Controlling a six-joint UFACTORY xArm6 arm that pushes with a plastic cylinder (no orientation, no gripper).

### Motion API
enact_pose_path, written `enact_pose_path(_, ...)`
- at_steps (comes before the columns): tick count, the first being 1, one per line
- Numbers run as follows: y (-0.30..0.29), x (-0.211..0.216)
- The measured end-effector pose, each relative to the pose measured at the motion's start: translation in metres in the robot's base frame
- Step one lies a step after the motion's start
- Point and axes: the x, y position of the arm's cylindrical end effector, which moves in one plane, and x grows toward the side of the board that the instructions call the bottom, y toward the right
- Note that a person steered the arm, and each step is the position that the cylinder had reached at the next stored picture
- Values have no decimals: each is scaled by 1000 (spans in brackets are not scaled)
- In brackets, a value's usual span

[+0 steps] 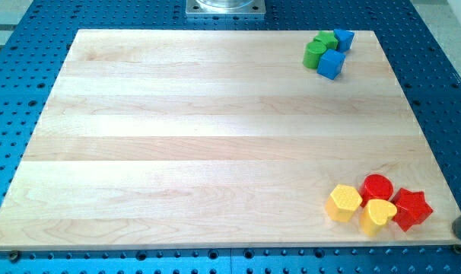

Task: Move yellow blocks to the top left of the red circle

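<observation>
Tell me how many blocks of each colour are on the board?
Yellow: 2, a hexagon and a heart
Red: 2, a circle and a star
Green: 2
Blue: 2
Total: 8

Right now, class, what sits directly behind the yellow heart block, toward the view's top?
The red circle touches the yellow heart from behind. Its lower edge is hidden by the heart. My tip stands far right.
</observation>
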Motion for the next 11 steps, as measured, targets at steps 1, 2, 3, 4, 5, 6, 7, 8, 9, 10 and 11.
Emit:
enact_pose_path(1, -23, 0)
enact_pose_path(2, -48, 0)
enact_pose_path(3, -64, 0)
enact_pose_path(4, -77, 1)
enact_pose_path(5, -95, -1)
enact_pose_path(6, -114, 0)
enact_pose_path(7, -134, 0)
enact_pose_path(8, -155, -3)
enact_pose_path(9, -158, -27)
enact_pose_path(10, -156, -53)
enact_pose_path(11, -152, -53)
